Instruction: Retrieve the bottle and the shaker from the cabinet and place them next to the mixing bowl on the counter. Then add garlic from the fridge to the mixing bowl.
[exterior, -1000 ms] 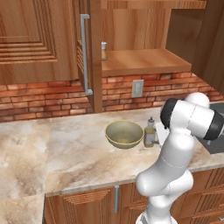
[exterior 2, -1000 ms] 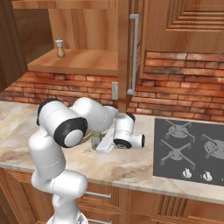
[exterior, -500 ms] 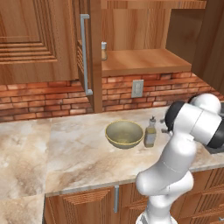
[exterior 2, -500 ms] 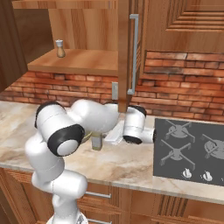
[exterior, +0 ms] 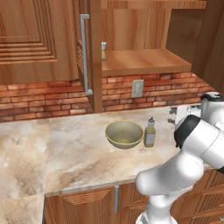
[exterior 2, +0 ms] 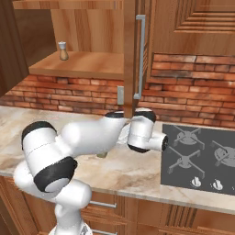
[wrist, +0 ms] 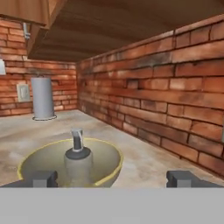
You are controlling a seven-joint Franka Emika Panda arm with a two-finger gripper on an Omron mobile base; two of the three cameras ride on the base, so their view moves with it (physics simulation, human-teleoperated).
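The olive-yellow bottle [exterior: 150,134] stands upright on the counter [exterior: 74,148], just right of the olive-tan mixing bowl [exterior: 124,133]. In the hand view the bottle [wrist: 78,162] is straight ahead with the bowl [wrist: 107,162] behind it. My gripper [wrist: 113,179] is open, nothing between its fingertips [wrist: 43,178], and stands a little right of the bottle [exterior: 173,117]. The small brown shaker [exterior: 104,51] stands on the shelf of the open cabinet [exterior: 144,59], also seen from the right [exterior 2: 62,51]. The garlic and the fridge are out of view.
The open cabinet door with its silver bar handle [exterior: 83,52] hangs above the bowl's left. A brick wall with an outlet [exterior: 137,88] backs the counter. A dark stove top [exterior 2: 202,156] lies to the right. A grey cylinder [wrist: 43,98] stands beyond the bowl.
The hand has drawn back to the right, away from the bottle, which stays standing beside the bowl. The jaws stay wide open.
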